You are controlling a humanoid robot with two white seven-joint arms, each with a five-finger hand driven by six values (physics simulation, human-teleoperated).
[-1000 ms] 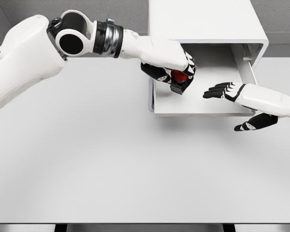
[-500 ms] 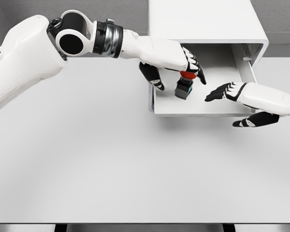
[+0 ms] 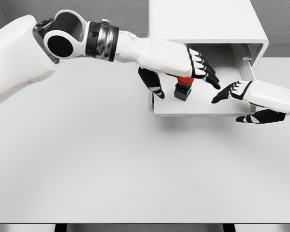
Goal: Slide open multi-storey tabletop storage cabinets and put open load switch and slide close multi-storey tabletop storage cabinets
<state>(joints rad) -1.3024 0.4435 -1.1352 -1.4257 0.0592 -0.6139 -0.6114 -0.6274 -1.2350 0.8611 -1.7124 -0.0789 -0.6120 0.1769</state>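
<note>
While my left hand [image 3: 186,65] hangs over the pulled-out drawer [image 3: 203,107] of the white cabinet [image 3: 203,21], its fingers [image 3: 209,75] are spread wide and hold nothing; the switch [image 3: 183,89], red on top with a dark body, stands upright on the drawer floor just below my palm; my right hand [image 3: 241,94] rests at the drawer's front right corner, fingers stretched flat over the drawer, thumb below the front edge, gripping nothing; the grey table [image 3: 111,164] lies beneath.
</note>
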